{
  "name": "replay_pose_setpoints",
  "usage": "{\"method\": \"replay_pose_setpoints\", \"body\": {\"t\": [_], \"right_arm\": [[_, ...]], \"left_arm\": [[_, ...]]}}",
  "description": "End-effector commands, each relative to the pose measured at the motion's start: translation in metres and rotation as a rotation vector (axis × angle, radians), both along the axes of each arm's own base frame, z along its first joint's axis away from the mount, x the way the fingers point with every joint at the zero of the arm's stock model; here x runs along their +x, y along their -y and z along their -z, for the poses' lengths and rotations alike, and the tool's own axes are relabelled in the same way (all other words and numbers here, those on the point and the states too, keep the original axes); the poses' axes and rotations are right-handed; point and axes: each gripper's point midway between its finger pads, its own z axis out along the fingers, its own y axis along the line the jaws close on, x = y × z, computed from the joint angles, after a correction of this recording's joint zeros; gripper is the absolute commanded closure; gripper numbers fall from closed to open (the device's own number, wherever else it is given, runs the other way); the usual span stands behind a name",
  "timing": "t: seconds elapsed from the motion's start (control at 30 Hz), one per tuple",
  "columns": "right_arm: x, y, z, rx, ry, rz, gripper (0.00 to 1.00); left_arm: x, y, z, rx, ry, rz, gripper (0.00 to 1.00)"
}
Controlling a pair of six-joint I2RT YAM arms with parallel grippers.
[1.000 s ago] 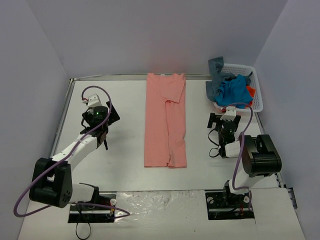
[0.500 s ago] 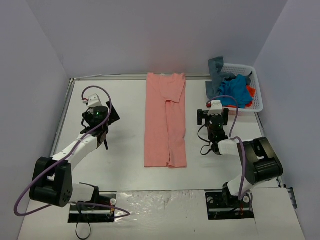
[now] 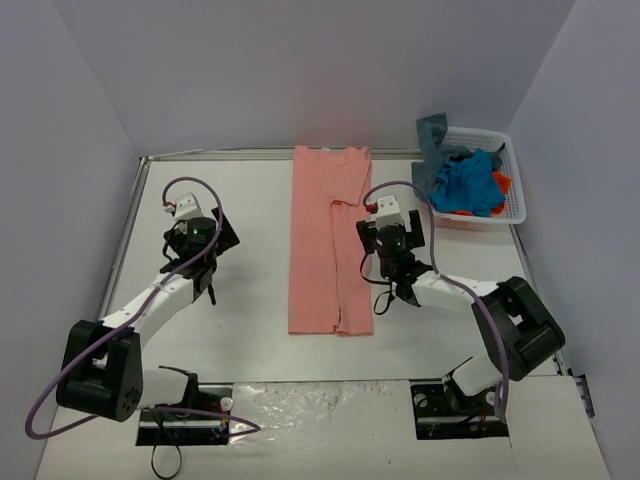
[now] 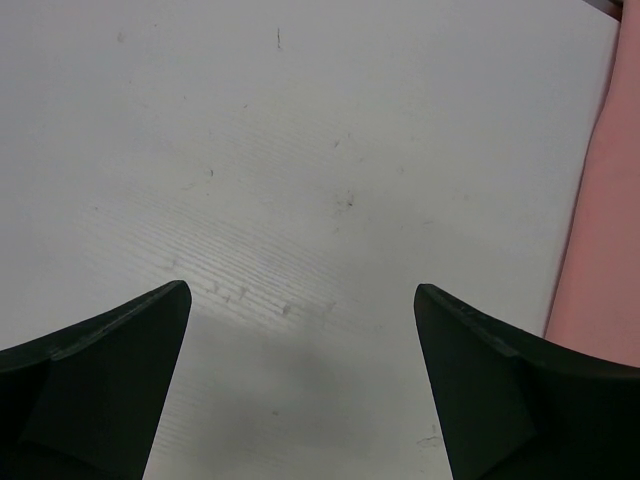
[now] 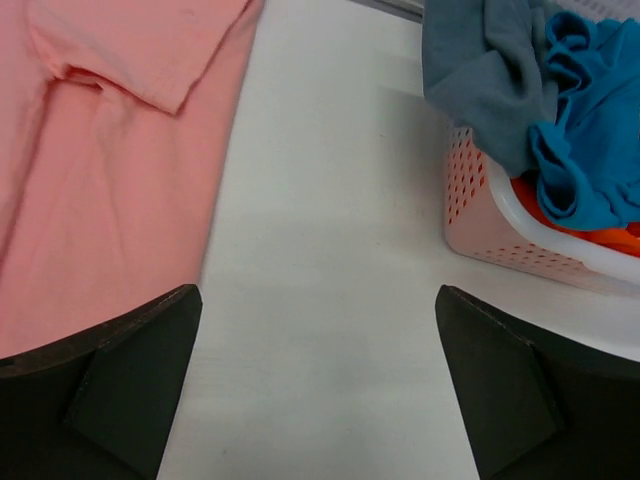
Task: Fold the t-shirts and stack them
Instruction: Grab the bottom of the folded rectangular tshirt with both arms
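A salmon-pink t-shirt (image 3: 330, 240) lies flat mid-table, folded lengthwise into a long strip with a sleeve turned in. The right wrist view has it at the left (image 5: 100, 150); it also edges the left wrist view (image 4: 612, 250). A bright blue t-shirt (image 3: 465, 185), a slate grey-blue one (image 3: 432, 135) and an orange-red one (image 3: 502, 183) are heaped in the basket. My right gripper (image 3: 390, 233) hovers open just right of the pink shirt, over bare table (image 5: 318, 292). My left gripper (image 3: 198, 235) stands open and empty over bare table well left of the shirt (image 4: 302, 290).
The white lattice basket (image 3: 510, 205) sits at the back right corner; its wall (image 5: 480, 220) shows close ahead of the right gripper. Grey cloth hangs over the basket's left rim (image 5: 490, 80). A raised metal rim (image 3: 220, 155) borders the table at the back and left.
My right arm has swung left from beside the basket to the pink shirt's right edge. The left arm has hardly moved. Both grippers stayed open.
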Motion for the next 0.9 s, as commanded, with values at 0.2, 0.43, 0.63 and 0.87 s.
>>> {"method": "replay_pose_setpoints", "body": {"t": [0.2,0.43,0.63,0.87], "right_arm": [[-0.014,-0.055,-0.086,0.421,-0.006,-0.084,0.0],[-0.048,-0.082,-0.074,0.686,-0.15,-0.14,0.0],[-0.072,-0.096,-0.028,0.886,-0.298,-0.108,0.0],[-0.102,-0.091,0.018,0.969,-0.41,-0.043,0.0]], "left_arm": [[-0.015,0.037,-0.035,-0.181,0.086,0.091,0.05],[-0.043,0.078,-0.022,-0.275,0.0,0.253,0.04],[-0.066,0.115,-0.017,-0.396,-0.054,0.451,0.04],[-0.084,0.141,0.023,-0.495,-0.165,0.568,0.0]]}}
